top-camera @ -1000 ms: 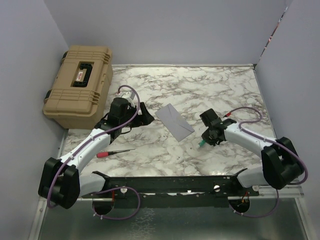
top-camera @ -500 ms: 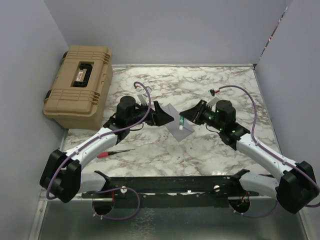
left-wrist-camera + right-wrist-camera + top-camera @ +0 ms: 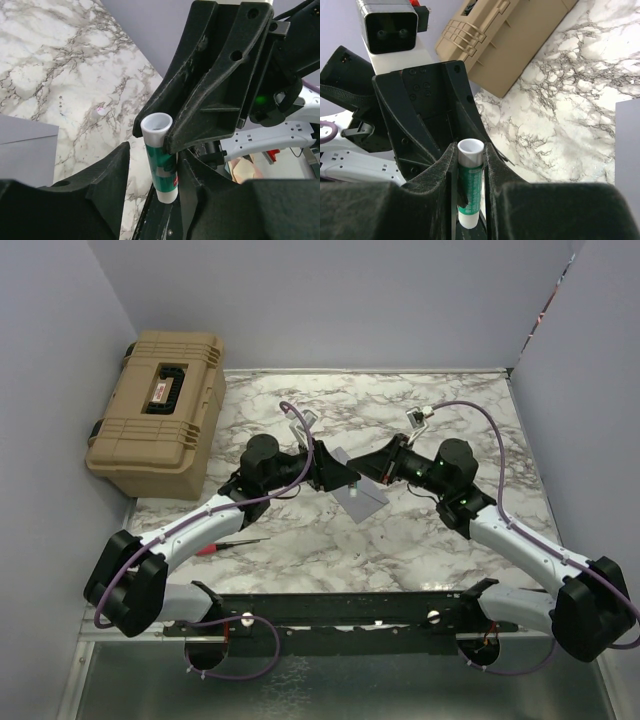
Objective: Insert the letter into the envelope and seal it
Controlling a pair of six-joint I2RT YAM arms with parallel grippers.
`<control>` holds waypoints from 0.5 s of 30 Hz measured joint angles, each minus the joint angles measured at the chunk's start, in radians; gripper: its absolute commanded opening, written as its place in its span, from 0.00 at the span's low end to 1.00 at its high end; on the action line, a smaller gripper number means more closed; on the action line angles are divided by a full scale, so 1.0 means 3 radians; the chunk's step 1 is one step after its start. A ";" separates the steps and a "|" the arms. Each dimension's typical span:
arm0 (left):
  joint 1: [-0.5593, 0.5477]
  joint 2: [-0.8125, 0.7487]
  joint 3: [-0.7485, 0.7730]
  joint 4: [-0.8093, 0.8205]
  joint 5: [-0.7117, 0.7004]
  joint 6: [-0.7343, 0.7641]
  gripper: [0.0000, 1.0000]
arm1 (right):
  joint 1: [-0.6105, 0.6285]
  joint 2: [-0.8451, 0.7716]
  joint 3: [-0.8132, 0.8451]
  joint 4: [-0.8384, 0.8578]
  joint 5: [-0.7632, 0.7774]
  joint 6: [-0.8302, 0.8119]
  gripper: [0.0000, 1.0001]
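The grey-lilac envelope [image 3: 365,500] lies flat at the table's middle; it also shows in the left wrist view [image 3: 25,150] and the right wrist view [image 3: 627,145]. The peach letter is out of view. Both grippers meet tip to tip high above the envelope's far end. My right gripper [image 3: 368,470] [image 3: 470,152] is shut on a green-and-white glue stick [image 3: 470,185]. My left gripper [image 3: 335,472] [image 3: 152,167] is open, its jaws either side of the stick's lower end [image 3: 165,175], with a gap on the left side.
A tan toolbox [image 3: 155,410] stands at the back left and shows in the right wrist view [image 3: 510,35]. A red-handled screwdriver [image 3: 215,547] lies at the front left. Grey walls close in the marble table [image 3: 450,410] on three sides.
Both arms swung inward over the envelope. The right gripper carried the glue stick up from the right side of the table to the left gripper's jaws.
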 measured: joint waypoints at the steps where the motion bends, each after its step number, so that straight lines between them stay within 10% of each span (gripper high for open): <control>1: 0.0000 0.0003 -0.0003 0.0039 0.0022 -0.0020 0.42 | 0.0000 0.0000 0.0000 0.0008 0.0000 0.0001 0.01; 15: 0.0000 0.0036 -0.0089 0.0245 0.0175 -0.0128 0.43 | 0.0001 0.0018 -0.0032 0.0135 0.0155 0.0139 0.01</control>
